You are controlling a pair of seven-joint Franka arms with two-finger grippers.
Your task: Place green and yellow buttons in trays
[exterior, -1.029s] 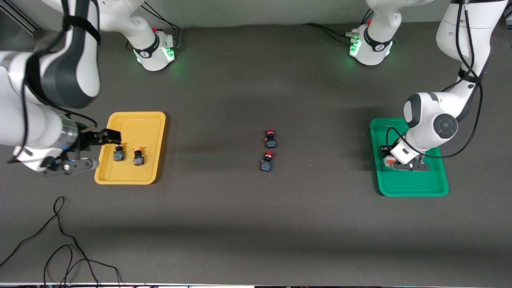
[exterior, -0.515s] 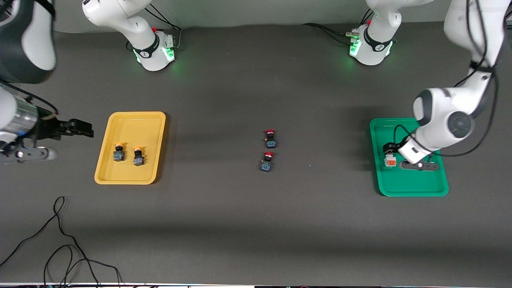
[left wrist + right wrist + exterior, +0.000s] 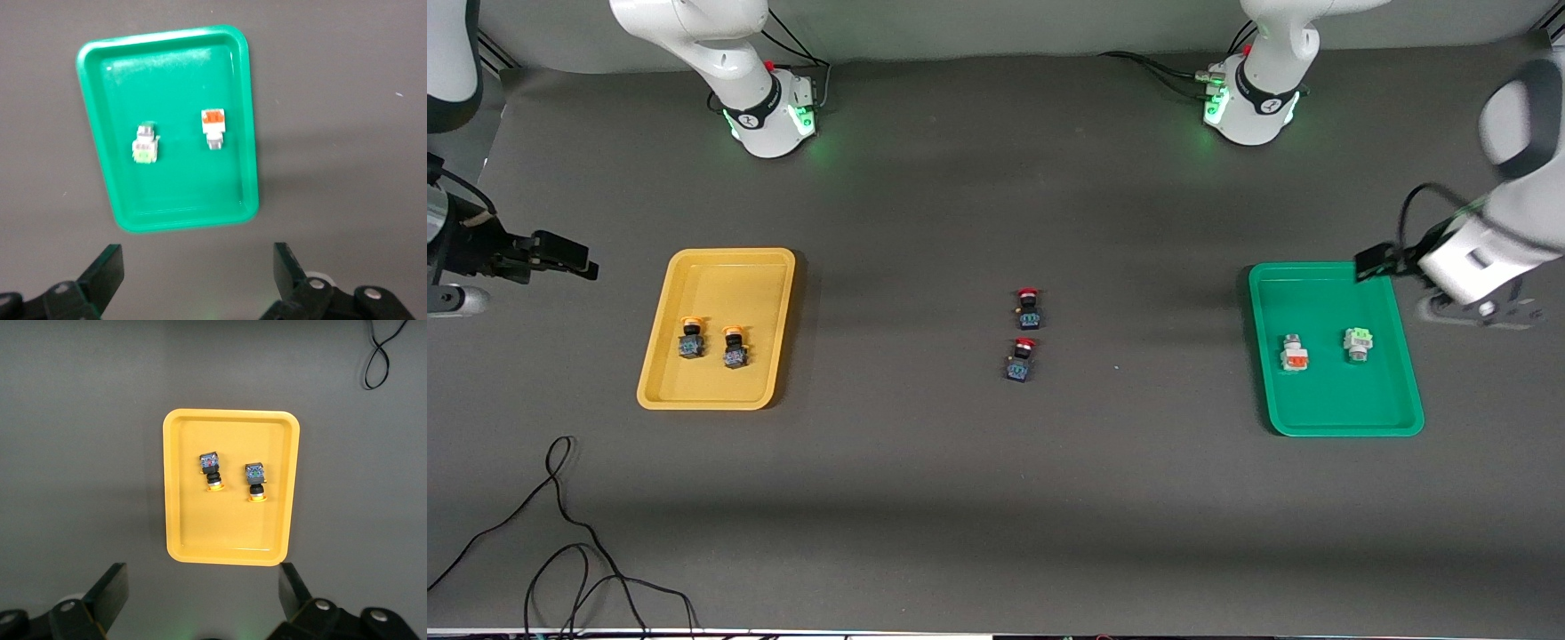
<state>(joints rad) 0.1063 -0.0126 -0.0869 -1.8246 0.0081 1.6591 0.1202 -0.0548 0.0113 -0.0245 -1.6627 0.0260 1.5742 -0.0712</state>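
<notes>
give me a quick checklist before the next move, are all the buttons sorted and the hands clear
1. Two yellow-capped buttons in the yellow tray: ok.
2. Light-green-marked button and orange-red-marked button in the green tray: ok.
3. Two red-capped buttons left on the table between the trays: ok.
4. Left hand open, empty, off the green tray: ok.
5. Right hand open, empty, off the yellow tray: ok.

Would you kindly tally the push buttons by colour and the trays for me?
Yellow-capped buttons: 2
Red-capped buttons: 2
White-bodied buttons: 2
Trays, yellow tray and green tray: 2
Total: 8
</notes>
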